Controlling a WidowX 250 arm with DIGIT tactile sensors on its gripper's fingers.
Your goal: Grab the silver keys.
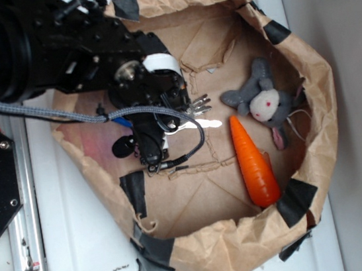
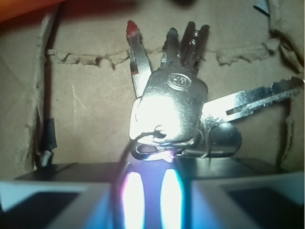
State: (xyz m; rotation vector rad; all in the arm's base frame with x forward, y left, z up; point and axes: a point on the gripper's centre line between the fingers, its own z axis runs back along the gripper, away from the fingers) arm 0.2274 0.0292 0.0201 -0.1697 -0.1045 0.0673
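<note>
The silver keys (image 2: 174, 109) fill the middle of the wrist view: a bunch of shiny keys fanned out on thin wire rings, one long key pointing right. Their ring end sits right at the tips of my gripper (image 2: 150, 164), whose two fingers stand close together and pinch that end of the bunch. From the exterior view the keys (image 1: 200, 105) stick out to the right of my black gripper (image 1: 182, 116), against the brown paper floor. Whether the keys are off the paper cannot be told.
I am inside a crumpled brown paper bag (image 1: 318, 90) patched with black tape. An orange carrot toy (image 1: 255, 166) and a grey plush bunny (image 1: 264, 101) lie to the right of the keys. The bag's walls rise on all sides.
</note>
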